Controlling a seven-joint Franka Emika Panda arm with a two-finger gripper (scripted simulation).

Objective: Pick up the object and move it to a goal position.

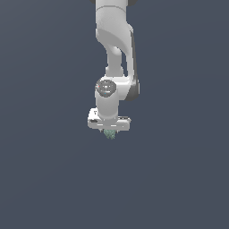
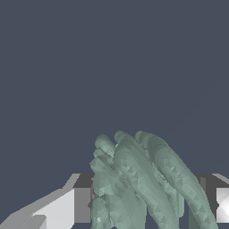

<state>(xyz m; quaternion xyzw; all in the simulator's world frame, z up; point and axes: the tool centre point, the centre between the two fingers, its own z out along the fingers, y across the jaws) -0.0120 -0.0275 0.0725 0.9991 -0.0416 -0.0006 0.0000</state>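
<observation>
Pale teal-green object (image 2: 134, 183) filled the foreground of the wrist view: a clump of long ridged lobes, faceted and matte, rounded at the tips, fanned like a small cactus. White finger (image 2: 62, 210) sat just beside it on one side, flat-faced and blocky, with a dark grey inner pad touching the lobes; a second white finger (image 2: 221, 203) showed on the opposite side.

Exterior view, largest first: smooth white arm (image 1: 114, 49) with dark joint seams hung down from the top of frame, ending in the wide white gripper (image 1: 109, 129). The object (image 1: 109, 133) poked out directly beneath it, narrower than the gripper body, near the middle of the plain dark grey-blue ground (image 1: 44, 179).

Gripper was closed in on the object from both sides, clump held between the fingers.
</observation>
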